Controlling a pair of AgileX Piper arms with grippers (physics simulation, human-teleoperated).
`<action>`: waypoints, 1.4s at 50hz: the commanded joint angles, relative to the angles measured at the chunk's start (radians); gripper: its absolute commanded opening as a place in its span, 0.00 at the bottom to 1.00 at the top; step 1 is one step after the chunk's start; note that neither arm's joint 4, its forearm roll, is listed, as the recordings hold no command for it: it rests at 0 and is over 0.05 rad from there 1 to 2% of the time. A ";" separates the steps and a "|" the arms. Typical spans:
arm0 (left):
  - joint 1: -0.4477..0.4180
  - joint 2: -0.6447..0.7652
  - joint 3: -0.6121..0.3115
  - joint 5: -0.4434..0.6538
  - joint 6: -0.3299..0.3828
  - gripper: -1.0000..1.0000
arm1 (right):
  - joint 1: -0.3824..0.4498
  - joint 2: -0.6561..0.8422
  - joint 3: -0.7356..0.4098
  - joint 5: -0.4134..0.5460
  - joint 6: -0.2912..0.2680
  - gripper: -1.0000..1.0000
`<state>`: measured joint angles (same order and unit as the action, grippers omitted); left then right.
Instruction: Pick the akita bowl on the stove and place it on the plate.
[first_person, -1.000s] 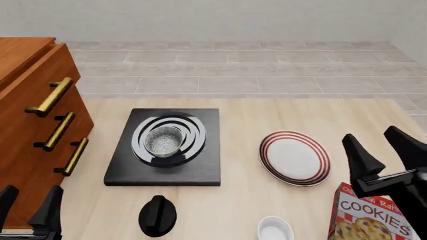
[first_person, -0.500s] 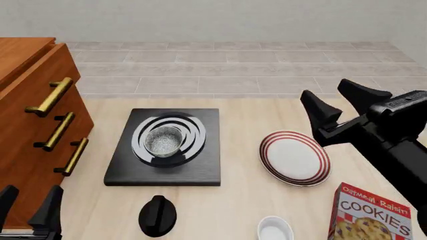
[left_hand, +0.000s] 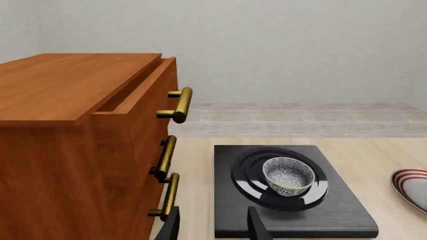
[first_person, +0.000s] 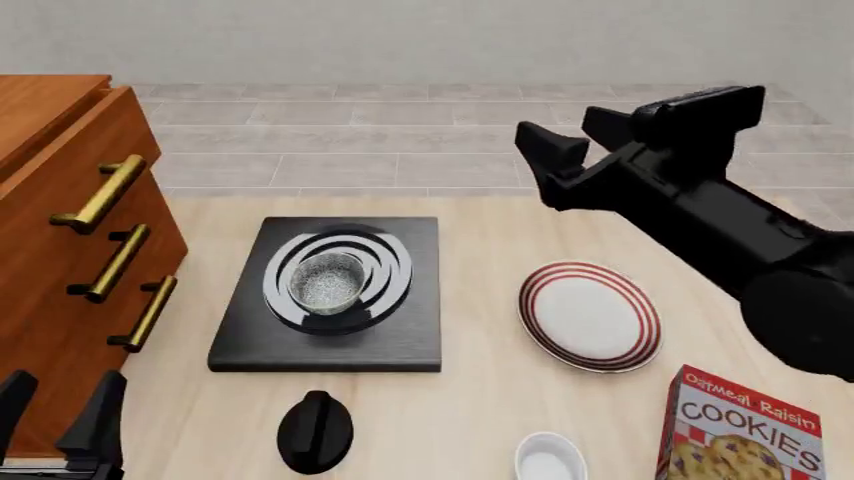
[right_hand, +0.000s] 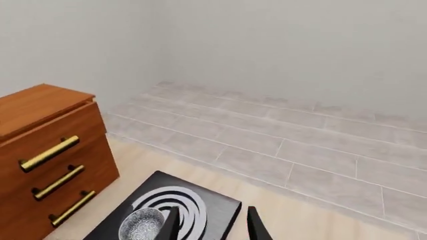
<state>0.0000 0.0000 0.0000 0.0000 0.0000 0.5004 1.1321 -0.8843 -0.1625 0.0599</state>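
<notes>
Your right gripper (first_person: 574, 140) hangs high above the table, jaws apart, empty. Akita bowl (first_person: 327, 281) sits on the stove (first_person: 327, 340); plate (first_person: 589, 316) bare. Left gripper (first_person: 56, 412) parked, jaws apart.

The front view looks down over the bench (first_person: 534, 230) from the arms' side. The left wrist view sits low, near the drawers (left_hand: 80, 150); the right wrist view looks from higher. All share the stove (first_person: 327, 345) (left_hand: 333, 210) (right_hand: 220, 207).
</notes>
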 joint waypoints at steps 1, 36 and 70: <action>0.000 0.000 0.000 0.000 0.000 1.00 | 0.019 0.130 -0.150 0.102 0.052 1.00; 0.000 0.000 0.000 0.000 0.000 1.00 | 0.157 0.430 -0.430 0.331 0.039 1.00; 0.000 0.000 0.000 0.000 0.000 1.00 | 0.154 0.593 -0.482 0.298 0.061 1.00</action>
<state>0.0000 0.0000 0.0000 0.0000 0.0000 0.6472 1.6892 -1.3524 0.1408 0.1158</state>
